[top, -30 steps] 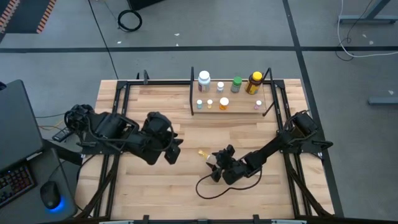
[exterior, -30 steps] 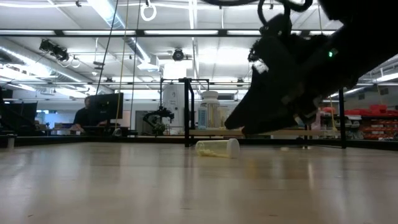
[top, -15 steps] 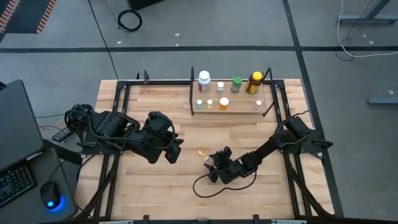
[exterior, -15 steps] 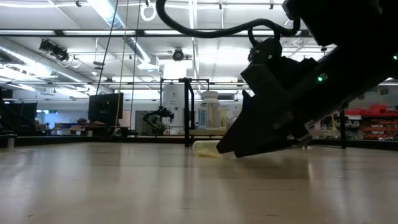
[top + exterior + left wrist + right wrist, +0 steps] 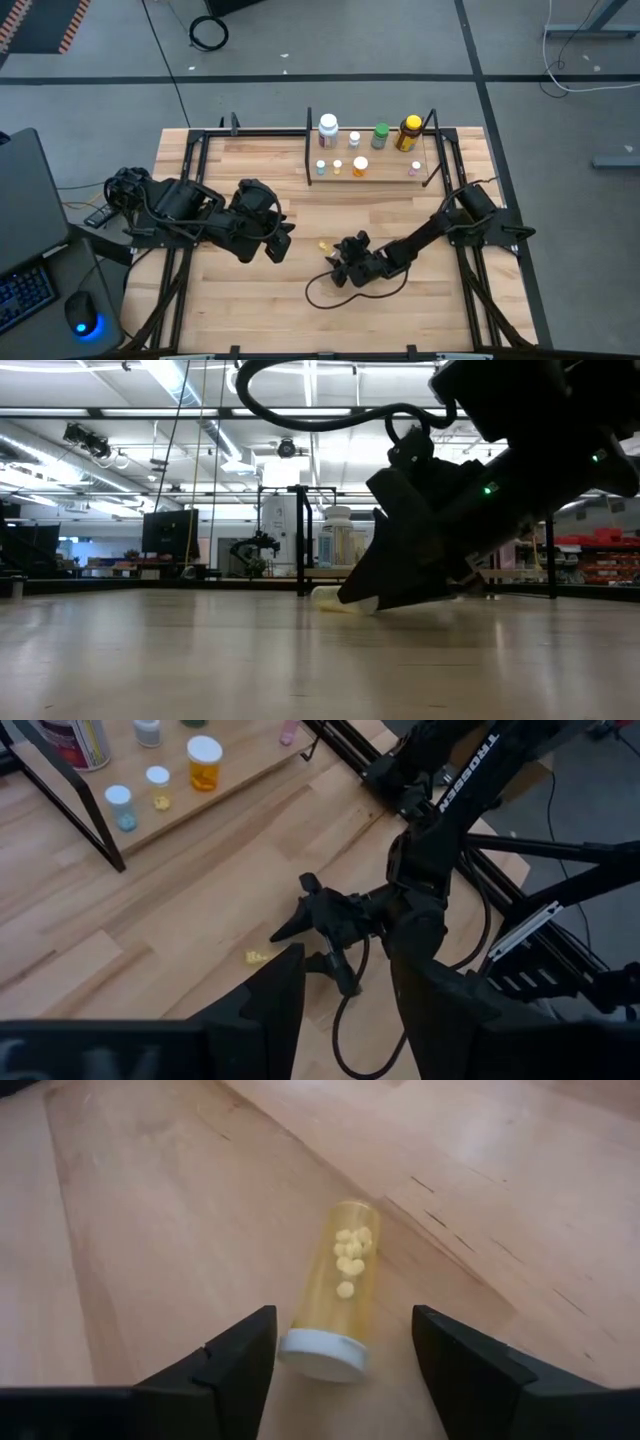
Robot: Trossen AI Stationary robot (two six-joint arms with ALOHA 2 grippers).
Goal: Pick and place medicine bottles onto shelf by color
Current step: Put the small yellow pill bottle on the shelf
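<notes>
Dark fingers of the right gripper (image 5: 340, 1365) stand apart on either side of a clear yellow bottle (image 5: 335, 1295) lying on its side mid-tabletop (image 5: 250, 300), white cap toward the gripper, not yet gripped. This looks like the pick step. Next, I'd say, the gripper must ease forward, close on the bottle, then carry it to the shelf (image 5: 385, 178) at the far edge, beside the yellow one (image 5: 409, 132). At the left, the left gripper (image 5: 345, 995) waits, part open, holding nothing.
</notes>
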